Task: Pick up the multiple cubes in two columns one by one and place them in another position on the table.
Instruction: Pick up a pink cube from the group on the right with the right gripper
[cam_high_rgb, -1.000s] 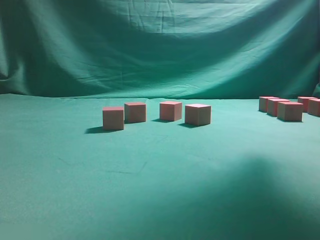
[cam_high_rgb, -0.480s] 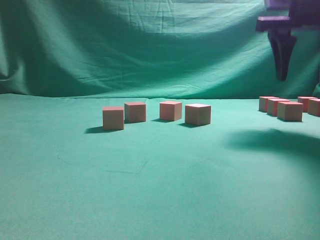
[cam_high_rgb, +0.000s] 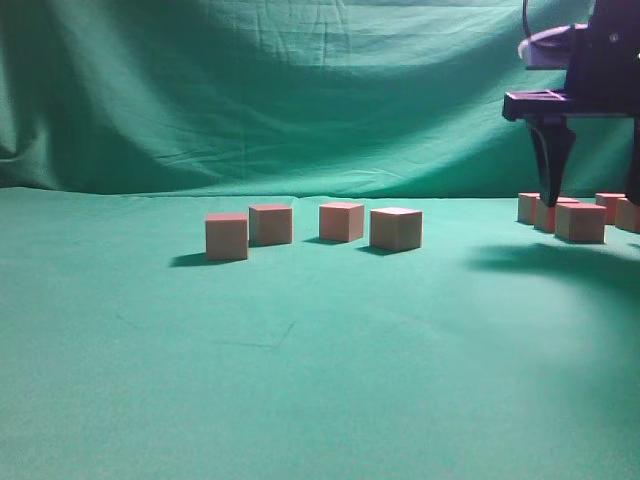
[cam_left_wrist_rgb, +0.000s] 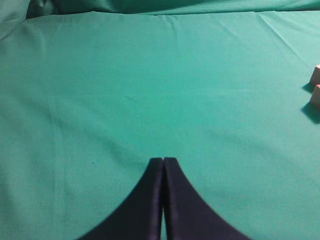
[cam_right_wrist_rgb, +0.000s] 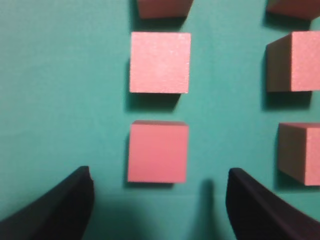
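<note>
Counter (cam_high_rgb: 300, 380): green cloth, lightly wrinkled; wide bare stretch across the lower frame and the left half of the exterior view.

Row of four cubes (cam_high_rgb: 313, 228): centre of the exterior view, standing apart from one another, open cloth in front and to both sides.

Second group of cubes (cam_high_rgb: 580, 222): right edge of the exterior view, the outermost partly cut off by the frame. In the right wrist view they form two columns with narrow green gaps between neighbours; the nearest cube (cam_right_wrist_rgb: 157, 152) sits at lower centre.

Right gripper (cam_right_wrist_rgb: 160, 210): fingers (cam_right_wrist_rgb: 65, 205) spread wide, above the nearest cube, one at each lower corner of the frame.

Left gripper (cam_left_wrist_rgb: 163, 162): fingers pressed together, holding nothing, over bare cloth; two cube corners (cam_left_wrist_rgb: 315, 85) show at the right edge.

Markings: no writing readable on any cube or cloth.
</note>
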